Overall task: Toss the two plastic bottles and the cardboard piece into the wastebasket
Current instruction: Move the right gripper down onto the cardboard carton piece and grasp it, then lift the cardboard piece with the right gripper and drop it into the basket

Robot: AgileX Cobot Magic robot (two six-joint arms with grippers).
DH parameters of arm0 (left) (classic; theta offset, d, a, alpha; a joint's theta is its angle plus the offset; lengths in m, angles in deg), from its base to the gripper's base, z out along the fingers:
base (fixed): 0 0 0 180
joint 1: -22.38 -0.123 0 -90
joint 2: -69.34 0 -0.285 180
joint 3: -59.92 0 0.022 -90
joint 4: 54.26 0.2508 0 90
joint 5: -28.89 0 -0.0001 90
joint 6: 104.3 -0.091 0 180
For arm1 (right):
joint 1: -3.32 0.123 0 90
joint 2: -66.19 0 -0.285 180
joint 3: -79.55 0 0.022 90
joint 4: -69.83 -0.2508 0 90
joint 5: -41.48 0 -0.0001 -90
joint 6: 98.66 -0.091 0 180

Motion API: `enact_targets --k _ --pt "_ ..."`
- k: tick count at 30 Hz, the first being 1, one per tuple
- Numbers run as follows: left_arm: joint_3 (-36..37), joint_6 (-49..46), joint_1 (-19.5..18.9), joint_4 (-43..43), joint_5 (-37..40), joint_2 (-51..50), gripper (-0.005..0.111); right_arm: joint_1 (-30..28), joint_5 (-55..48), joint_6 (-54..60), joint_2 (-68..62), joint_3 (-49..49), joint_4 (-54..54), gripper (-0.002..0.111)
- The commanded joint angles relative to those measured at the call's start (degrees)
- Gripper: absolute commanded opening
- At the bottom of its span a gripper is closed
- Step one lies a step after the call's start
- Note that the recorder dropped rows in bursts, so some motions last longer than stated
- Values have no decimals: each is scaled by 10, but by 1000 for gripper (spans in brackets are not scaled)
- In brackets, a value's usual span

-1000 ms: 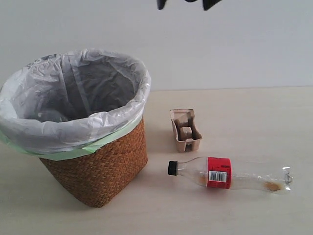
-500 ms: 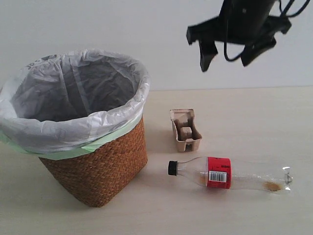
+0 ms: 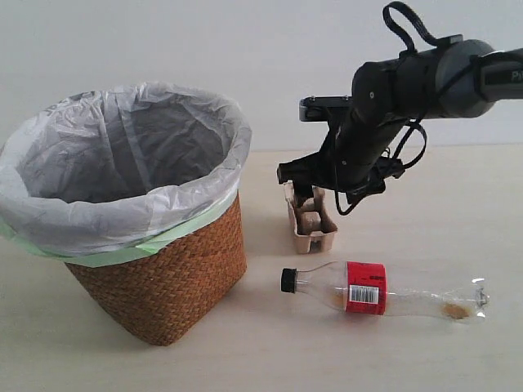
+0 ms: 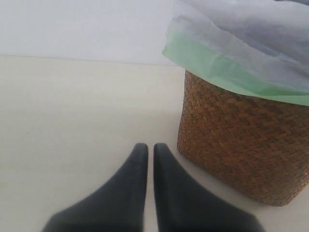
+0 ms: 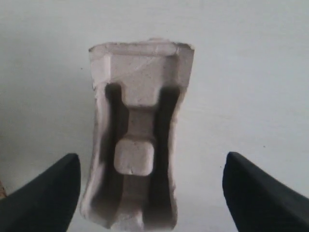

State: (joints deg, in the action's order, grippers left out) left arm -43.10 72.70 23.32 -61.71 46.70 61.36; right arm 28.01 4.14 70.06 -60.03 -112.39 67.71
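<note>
The brown wicker wastebasket, lined with a white bag, stands at the left. To its right the beige cardboard piece lies on the table. One plastic bottle with a black cap and red label lies on its side in front of it. My right gripper hangs open just above the cardboard piece, one finger on each side and not touching it. My left gripper is shut and empty, well above the table beside the wastebasket; the exterior view does not show it.
The pale table runs back to a plain white wall. The bag's pale green edge overhangs the basket's rim.
My right arm has come down from the top of the view to just above the cardboard piece, its jaws still open. The bottle, cardboard and basket have not moved.
</note>
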Motion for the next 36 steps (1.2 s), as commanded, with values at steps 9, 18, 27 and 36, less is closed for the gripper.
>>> enact_targets --k 9,18,27,36 --pt "2 5 0 2 -1 2 4 -1 43 47 -49 -21 -63 72" --pt "2 5 0 2 -1 2 4 -1 66 56 -91 -22 -63 72" --pt "2 5 0 2 -1 2 4 -1 71 59 -92 -23 -63 35" --pt "2 5 0 2 -1 2 4 -1 53 58 -63 -23 -61 1"
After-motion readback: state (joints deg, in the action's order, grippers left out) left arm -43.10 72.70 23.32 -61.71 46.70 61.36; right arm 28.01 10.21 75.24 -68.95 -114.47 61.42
